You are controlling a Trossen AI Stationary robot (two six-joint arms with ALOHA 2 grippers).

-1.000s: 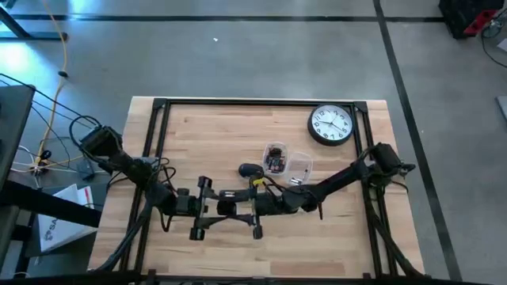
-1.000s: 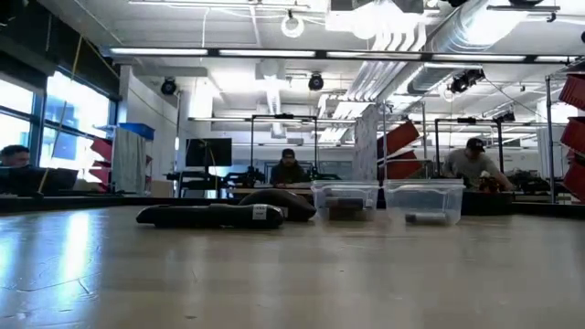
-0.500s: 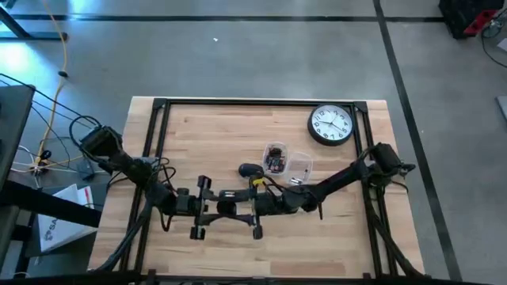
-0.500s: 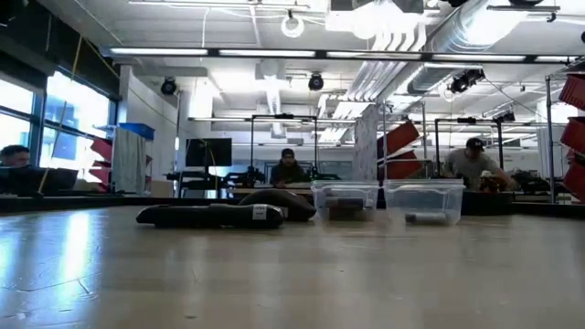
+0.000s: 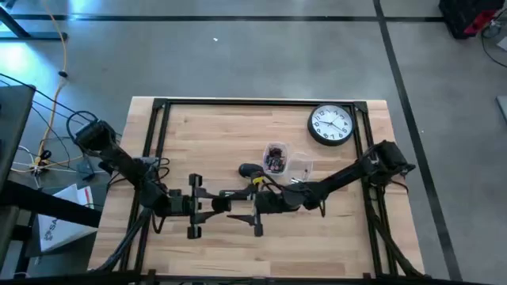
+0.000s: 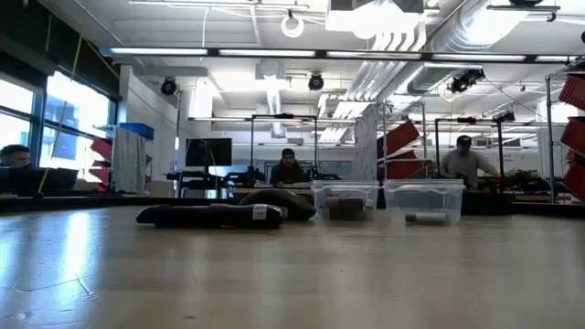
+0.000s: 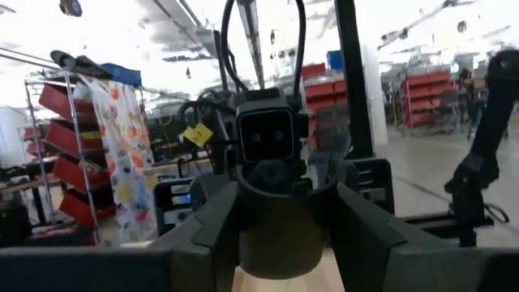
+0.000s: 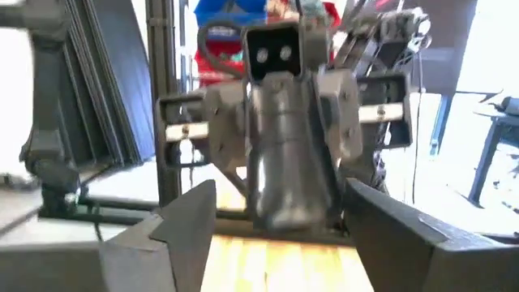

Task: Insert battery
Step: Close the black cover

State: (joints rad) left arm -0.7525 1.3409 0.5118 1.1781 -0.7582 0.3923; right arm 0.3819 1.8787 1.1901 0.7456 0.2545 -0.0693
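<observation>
My left gripper hangs over the table, open and empty. In the left wrist view my right arm looks dark between the two fingers. My right gripper point(image 5: 242, 205) faces my left gripper from the table's right side, open, a little apart from it; bare wood shows between its fingers point(image 8: 188, 231). A small dark battery-like cylinder point(image 6: 416, 217) lies in the right-hand clear tub point(image 6: 423, 201). Neither gripper shows in the low view. My left gripper holds nothing between its two fingers. The fingers lie level and come from the table's left side.
Two clear tubs point(image 5: 275, 158) point(image 5: 300, 167) with small parts stand just beyond the grippers. A dark long object point(image 6: 215, 216) lies on the wood to their left. A round wall clock point(image 5: 330, 125) lies at the far right. A black frame point(image 5: 158, 111) borders the table.
My left gripper has drawn back toward the table's left edge, away from my right gripper, so the gap between the two has widened. My right gripper has stayed nearly where it was.
</observation>
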